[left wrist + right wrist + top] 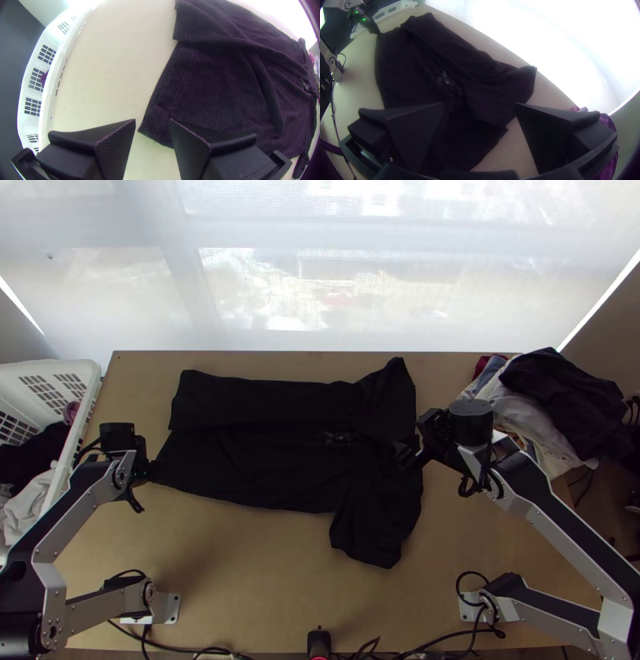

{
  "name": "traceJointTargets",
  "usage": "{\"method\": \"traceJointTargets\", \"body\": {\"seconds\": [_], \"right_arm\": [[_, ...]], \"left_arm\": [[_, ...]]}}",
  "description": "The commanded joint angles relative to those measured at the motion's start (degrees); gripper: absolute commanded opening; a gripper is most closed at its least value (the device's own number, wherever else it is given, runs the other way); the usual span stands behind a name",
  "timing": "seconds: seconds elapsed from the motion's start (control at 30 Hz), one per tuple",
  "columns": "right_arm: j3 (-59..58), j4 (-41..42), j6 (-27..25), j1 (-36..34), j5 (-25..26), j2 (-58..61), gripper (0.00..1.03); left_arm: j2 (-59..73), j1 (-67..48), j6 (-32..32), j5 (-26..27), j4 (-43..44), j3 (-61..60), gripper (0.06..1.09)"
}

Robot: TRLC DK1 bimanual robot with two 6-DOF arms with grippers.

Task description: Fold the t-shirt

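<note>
1. Counter (264, 588) carries the black t-shirt (264, 464) beside the laundry basket (90, 396): hem end nearest the basket, sleeve end well apart from it. A pull from one end alone could swing the whole shirt round, since nothing seems to pin it.
2. Clothes pile (552, 396), on the shirt's side away from the basket: if the right arm swings wide that way, it could snag a garment and drag it into the fold.
3. Folded strip (264, 402), lying along one long side of the shirt from its basket end: lifting the layer beneath by itself would probably spill it open or leave a ridge.
4. Right claw (479, 103), parted and empty, over the sleeve end, well away from the basket: closing too high would catch air; pressing too low could bunch the collar area.
5. Left claw (152, 119), also open, at the basket end of the shirt.
6. Hem corner (155, 125), by that claw: a shallow pinch could slip off, or take just one layer and skew the hem.
</note>
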Motion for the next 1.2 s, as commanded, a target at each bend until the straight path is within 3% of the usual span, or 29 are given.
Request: {"method": "traceJointTargets", "body": {"seconds": [0.0,0.23,0.47,1.17], "right_arm": [[-1.0,-3.26,-0.03,1.96,0.02,-2.66,0.98],[-1.17,-5.72,-0.21,3.36,0.02,-4.86,0.98],[-1.17,-6.95,-0.65,4.33,0.11,-5.91,0.98],[-6.62,-17.41,-1.26,13.65,0.02,-10.83,0.98]], "left_arm": [[3.26,1.54,1.05,-0.21,4.42,-1.49,0.59],[7.21,1.81,1.14,-0.21,6.09,-0.43,0.58],[7.65,1.28,1.76,0.41,5.74,0.71,0.09],[-0.43,0.93,1.14,0.41,-4.54,3.88,0.09]]}}
